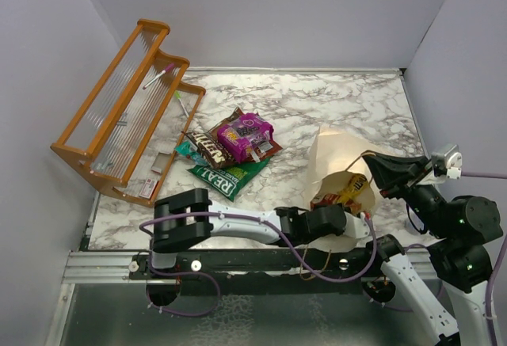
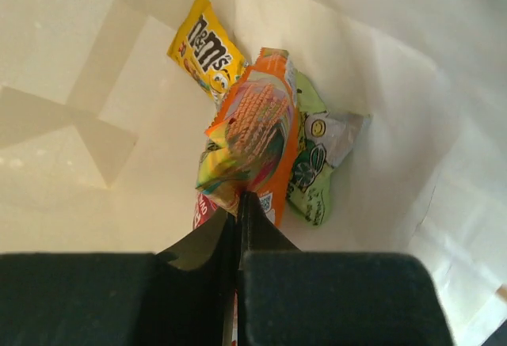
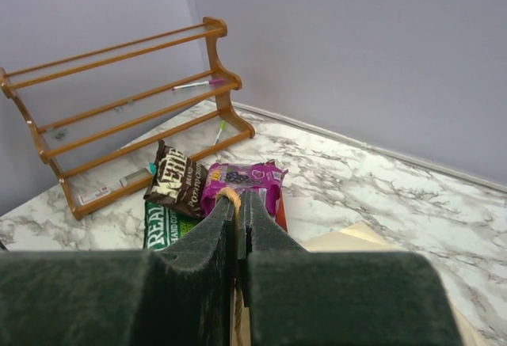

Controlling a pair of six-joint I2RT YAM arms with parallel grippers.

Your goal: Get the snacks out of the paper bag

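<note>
Closest to the lens in the left wrist view, the left hand (image 2: 240, 213) has its black fingers pressed together on the near end of the orange packet (image 2: 257, 124), with a sliver of wrapper showing in the slit between them. That packet lies straight ahead of the fingertips. Its long axis runs away from the hand toward the bottom of the paper bag (image 2: 87, 140). A pull back along the same line should, by my reckoning, bring it out through the mouth without scraping the walls. A yellow packet (image 2: 204, 49) sits beyond it to the left, and a pale green packet (image 2: 318, 152) lies against its right side (either may shift as it goes). From above, the left arm is plainly the nearer one, reaching into the bag mouth from the left. The right hand (image 3: 240, 203) pinches the cord handle (image 3: 228, 195) at the bag's right rim. A green bag (image 1: 224, 176) and a magenta packet (image 1: 245, 134) lie on the tabletop (image 1: 341, 96), well apart from the paper bag.
</note>
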